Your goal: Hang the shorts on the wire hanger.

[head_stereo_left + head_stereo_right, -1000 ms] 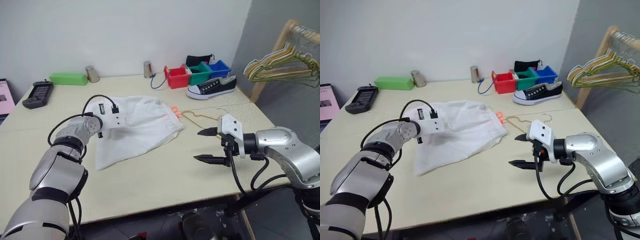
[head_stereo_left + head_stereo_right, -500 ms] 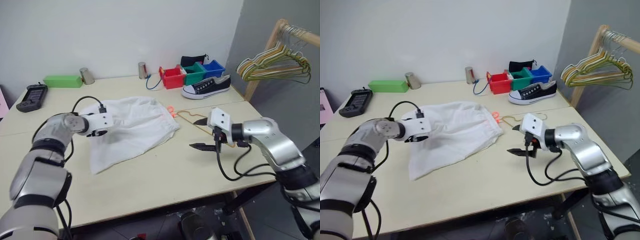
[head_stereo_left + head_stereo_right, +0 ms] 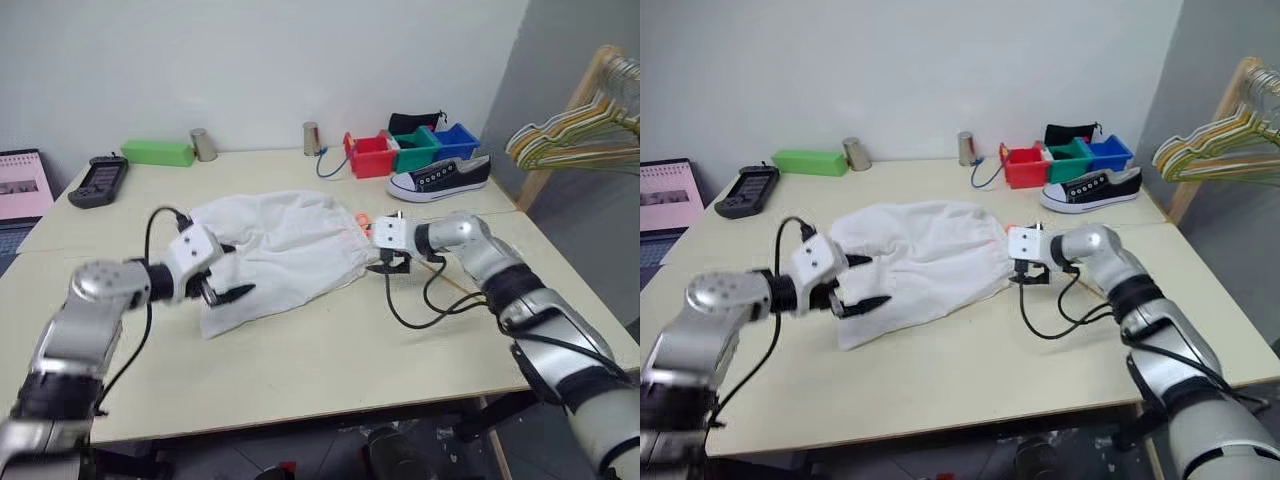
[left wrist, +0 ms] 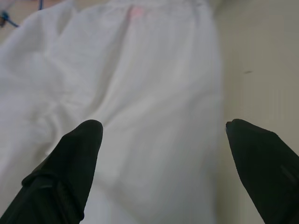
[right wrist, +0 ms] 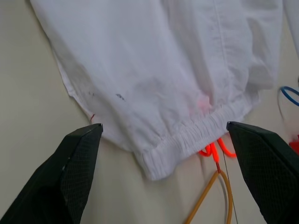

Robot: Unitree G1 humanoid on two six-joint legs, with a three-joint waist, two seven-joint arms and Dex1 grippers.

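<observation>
Shorts (image 3: 285, 245) spread flat mid-tabletop, waistband toward the right edge. Wire hanger (image 5: 210, 198) lying just beyond the waistband, touching the drawstring.

Right gripper (image 3: 1025, 270): wide open, empty, poised just off the waistband; close on the gathered elastic only.

Left gripper (image 3: 855, 285): wide open, empty, over the leg end.

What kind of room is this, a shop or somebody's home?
Probably a workroom or test lab: a plain table carries white shorts, a sneaker and coloured bins, with a rack of hangers beside it.
</observation>
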